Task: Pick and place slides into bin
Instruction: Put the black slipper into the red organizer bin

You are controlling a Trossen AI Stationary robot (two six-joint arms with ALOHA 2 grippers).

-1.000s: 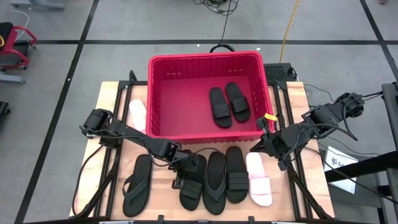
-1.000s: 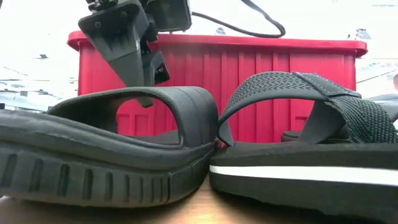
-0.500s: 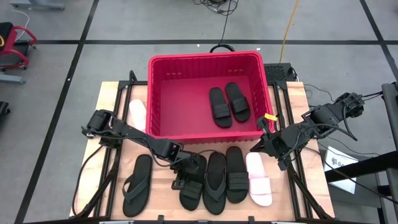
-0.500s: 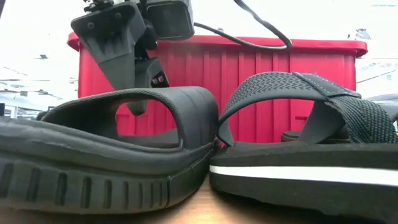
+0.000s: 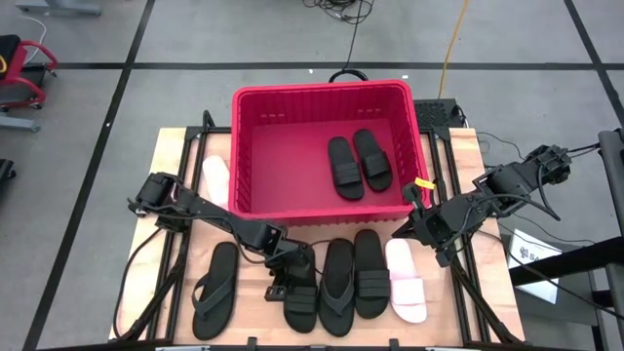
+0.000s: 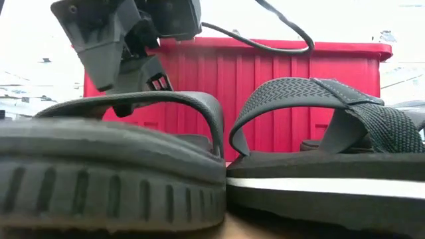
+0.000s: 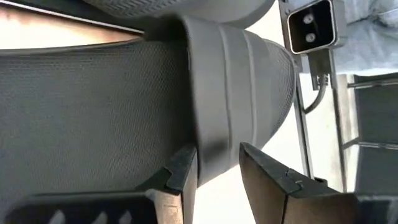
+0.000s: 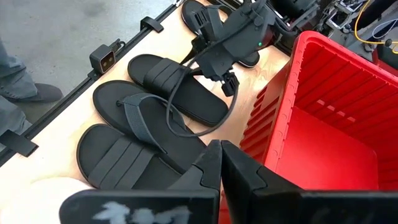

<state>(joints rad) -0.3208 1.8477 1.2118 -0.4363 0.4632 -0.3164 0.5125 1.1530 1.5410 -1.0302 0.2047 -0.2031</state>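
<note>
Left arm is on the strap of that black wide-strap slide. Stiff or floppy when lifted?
Probably semi-stiff: the black wide-strap slide has a thick ribbed sole that should hold shape. Its arched strap, between the left tool fingers, may flex. Held by the strap, it will likely hang tilted.

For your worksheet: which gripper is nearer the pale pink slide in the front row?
Right. The right gripper hovers just behind the pink slide; the left gripper straddles a black slide's strap farther along.

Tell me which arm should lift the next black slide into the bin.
Left. Its left gripper already straddles the black slide's strap; the right gripper waits shut beside the bin.
</note>
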